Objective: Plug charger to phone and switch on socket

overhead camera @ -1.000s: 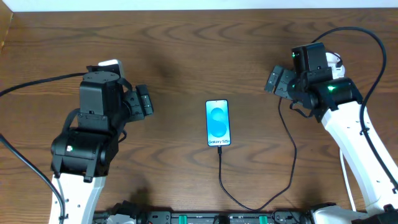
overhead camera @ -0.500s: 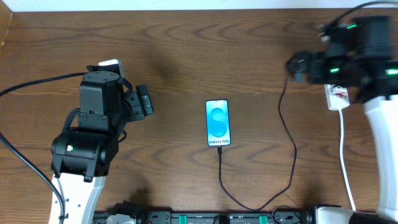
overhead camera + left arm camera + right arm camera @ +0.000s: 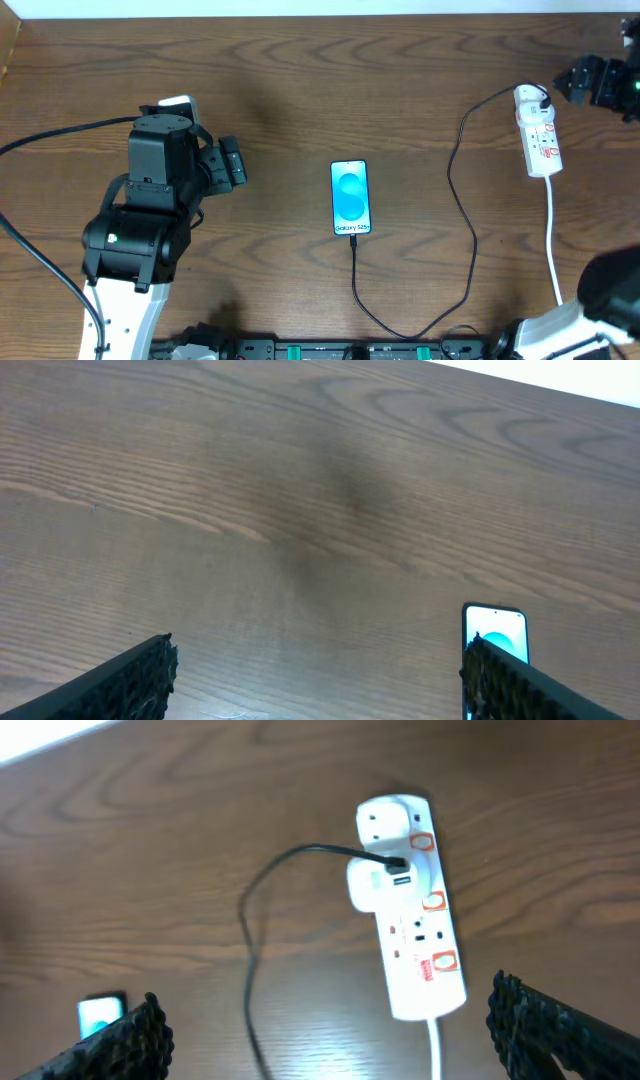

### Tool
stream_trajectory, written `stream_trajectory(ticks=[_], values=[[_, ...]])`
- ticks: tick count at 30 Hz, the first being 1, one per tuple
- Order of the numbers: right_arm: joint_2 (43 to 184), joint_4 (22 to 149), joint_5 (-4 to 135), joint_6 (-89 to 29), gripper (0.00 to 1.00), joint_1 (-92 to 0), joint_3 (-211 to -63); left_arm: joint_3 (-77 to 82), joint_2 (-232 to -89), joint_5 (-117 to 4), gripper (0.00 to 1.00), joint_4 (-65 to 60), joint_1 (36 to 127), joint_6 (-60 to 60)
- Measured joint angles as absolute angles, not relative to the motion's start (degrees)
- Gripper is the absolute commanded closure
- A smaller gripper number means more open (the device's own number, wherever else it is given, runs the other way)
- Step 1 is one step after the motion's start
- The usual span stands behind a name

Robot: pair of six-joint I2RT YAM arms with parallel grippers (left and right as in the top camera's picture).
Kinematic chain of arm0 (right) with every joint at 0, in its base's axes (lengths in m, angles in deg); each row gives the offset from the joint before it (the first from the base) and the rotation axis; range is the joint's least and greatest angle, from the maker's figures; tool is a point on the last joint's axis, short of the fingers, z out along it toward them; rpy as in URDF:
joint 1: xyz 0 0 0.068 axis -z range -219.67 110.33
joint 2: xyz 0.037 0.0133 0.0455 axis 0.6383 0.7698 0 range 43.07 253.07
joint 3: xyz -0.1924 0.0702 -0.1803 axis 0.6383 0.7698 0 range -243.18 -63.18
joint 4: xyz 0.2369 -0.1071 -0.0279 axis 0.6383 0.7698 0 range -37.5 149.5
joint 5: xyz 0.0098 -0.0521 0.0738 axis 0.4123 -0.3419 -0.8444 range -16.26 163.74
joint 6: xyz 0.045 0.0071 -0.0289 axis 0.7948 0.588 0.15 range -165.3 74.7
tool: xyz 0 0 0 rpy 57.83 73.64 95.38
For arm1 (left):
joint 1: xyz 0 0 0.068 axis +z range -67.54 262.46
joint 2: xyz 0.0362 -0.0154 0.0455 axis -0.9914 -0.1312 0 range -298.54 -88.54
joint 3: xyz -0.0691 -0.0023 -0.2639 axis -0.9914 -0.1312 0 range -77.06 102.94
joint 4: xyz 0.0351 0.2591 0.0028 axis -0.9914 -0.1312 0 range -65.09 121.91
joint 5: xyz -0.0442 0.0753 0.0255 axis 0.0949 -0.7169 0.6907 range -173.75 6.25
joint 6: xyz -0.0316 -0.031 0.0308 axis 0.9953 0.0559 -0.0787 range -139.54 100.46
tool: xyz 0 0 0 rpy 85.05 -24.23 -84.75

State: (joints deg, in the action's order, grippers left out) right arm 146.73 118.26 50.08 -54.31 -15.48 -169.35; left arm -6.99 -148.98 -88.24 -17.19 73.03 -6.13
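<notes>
The phone point(image 3: 350, 197) lies screen up at the table's middle, its top corner showing in the left wrist view point(image 3: 494, 630) and its edge in the right wrist view point(image 3: 100, 1013). The thin black charger cable point(image 3: 462, 240) runs from the phone's bottom edge in a loop to the white socket point(image 3: 538, 131) at the right. In the right wrist view the cable point(image 3: 250, 920) ends at a white adapter on the socket point(image 3: 420, 920), which has orange switch marks. My left gripper point(image 3: 320, 670) is open and empty, left of the phone. My right gripper point(image 3: 330, 1030) is open and empty, raised near the socket, seen at the overhead view's right edge point(image 3: 585, 80).
The socket's white lead point(image 3: 552, 240) runs toward the front edge. My left arm point(image 3: 150, 200) stands at the left of the wooden table point(image 3: 300, 90). A dark rail with green parts point(image 3: 330, 350) lines the front edge.
My right arm has swung away to the right and up, off the socket, which now lies uncovered. The left arm, phone and cable have not moved.
</notes>
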Motion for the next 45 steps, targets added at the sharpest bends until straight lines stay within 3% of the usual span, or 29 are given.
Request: stream_trajectory(ticks=[19, 45], values=[[168.3, 114.7, 45.1, -61.5, 0.01, -14.4, -169.4, -7.0, -149.0, -88.2, 0.09, -17.2, 73.0, -6.1], [170.1, 106.7, 45.5, -61.7, 0.01, -16.1, -165.2, -7.0, -149.0, -88.2, 0.09, -17.2, 73.0, -6.1]])
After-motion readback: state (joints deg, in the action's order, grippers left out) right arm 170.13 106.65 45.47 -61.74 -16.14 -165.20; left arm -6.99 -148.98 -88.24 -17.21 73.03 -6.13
